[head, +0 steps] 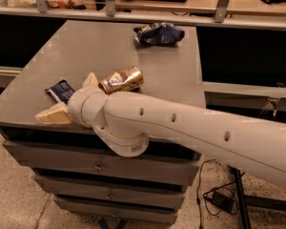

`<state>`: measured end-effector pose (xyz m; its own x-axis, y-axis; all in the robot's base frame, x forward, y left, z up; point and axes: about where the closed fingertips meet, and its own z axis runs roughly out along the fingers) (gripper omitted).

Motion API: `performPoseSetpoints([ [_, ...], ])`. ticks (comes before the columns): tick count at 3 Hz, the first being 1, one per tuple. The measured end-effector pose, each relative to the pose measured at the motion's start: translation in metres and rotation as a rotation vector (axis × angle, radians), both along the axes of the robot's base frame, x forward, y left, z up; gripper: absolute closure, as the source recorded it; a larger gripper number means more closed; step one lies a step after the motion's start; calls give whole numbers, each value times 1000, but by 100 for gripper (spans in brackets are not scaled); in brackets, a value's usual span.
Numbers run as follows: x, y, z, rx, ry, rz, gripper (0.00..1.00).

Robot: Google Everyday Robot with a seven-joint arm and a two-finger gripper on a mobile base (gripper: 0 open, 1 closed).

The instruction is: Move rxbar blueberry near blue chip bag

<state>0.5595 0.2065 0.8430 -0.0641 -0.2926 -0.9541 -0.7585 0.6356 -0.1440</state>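
1. The gripper [66,98], at lower left of the frame, has its fingers spread wide. The rxbar blueberry [60,89] lies flat on the table [86,46] between them, not gripped.
2. The blue chip bag [159,34] lies at upper centre, well apart from the bar. In my judgement the grasp, the carrying and the placing are all left to do.

High view along the arm [181,123], down onto table [86,46] (gripper [66,97] near-left)
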Motion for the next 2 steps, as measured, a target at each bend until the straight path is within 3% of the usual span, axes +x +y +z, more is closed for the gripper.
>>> performPoseSetpoints([
  [1, 0, -2, -5, -7, 16, -4, 4],
  [2, 0, -2, -10, -14, 29, -3, 21],
])
